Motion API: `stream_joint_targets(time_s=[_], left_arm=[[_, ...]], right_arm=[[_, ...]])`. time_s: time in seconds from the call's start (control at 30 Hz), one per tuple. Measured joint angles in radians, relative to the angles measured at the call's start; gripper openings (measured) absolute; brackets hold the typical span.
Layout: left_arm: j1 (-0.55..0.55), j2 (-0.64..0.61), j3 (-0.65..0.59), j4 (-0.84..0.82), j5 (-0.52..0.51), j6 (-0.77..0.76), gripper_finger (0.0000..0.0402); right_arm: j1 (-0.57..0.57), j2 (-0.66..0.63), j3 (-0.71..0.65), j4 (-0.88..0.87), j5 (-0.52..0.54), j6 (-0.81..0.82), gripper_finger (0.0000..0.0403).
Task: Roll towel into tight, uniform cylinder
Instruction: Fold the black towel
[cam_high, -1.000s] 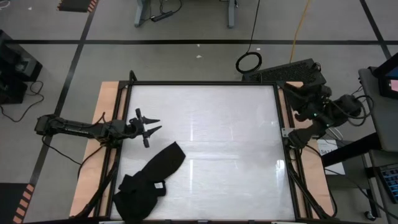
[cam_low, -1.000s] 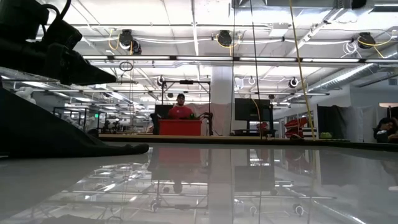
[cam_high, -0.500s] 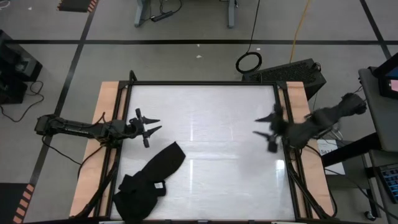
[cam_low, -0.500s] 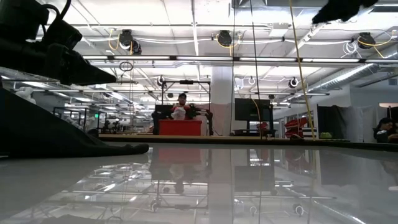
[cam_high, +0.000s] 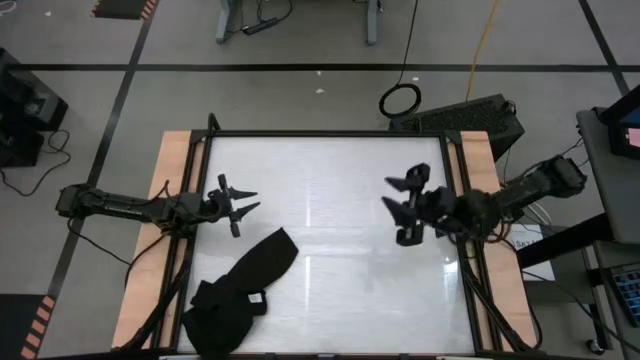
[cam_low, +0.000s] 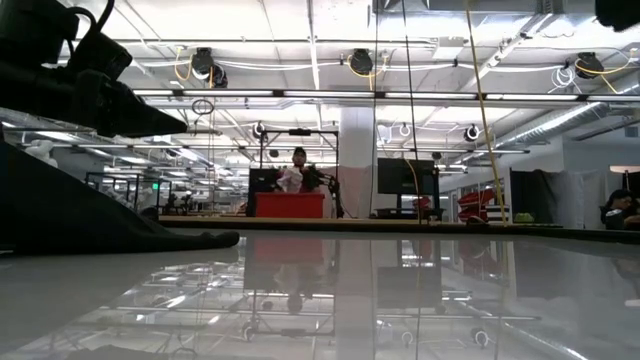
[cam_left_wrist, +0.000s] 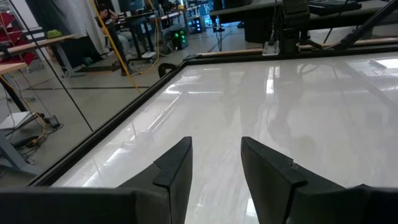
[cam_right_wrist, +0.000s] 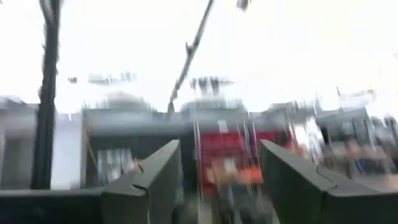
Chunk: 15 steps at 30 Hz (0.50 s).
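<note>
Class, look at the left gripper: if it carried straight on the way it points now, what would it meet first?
Probably nothing close: the left gripper points across bare table, jaws open. The towel lies off that line, nearer the table's front edge.

Beyond my glossy white desk (cam_high: 330, 200) lies grey floor (cam_high: 300, 95) crossed by dark tape lines. Level ahead: a white pillar (cam_low: 355, 160), a red cabinet (cam_low: 290, 204), bright ceiling strip lights (cam_low: 315, 50).

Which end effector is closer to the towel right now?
The left end effector: it hangs open just above the towel's upper end, at the table's left side. The right end effector, also open, is far across the table.
</note>
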<state>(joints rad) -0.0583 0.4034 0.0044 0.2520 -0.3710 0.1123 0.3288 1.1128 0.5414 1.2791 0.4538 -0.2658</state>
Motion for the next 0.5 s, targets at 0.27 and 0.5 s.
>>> stream_joint_targets(time_s=[0.27, 0.5], left_arm=[[0.0, 0.0, 0.0, 0.0, 0.0, 0.0, 0.0143], [0.0, 0.0, 0.0, 0.0, 0.0, 0.0, 0.0143]], right_arm=[[-0.056, 0.008, 0.376, -0.466, -0.153, -0.02, 0.0208], [-0.075, 0.078, 0.797, -1.353, -0.172, -0.015, 0.0208]])
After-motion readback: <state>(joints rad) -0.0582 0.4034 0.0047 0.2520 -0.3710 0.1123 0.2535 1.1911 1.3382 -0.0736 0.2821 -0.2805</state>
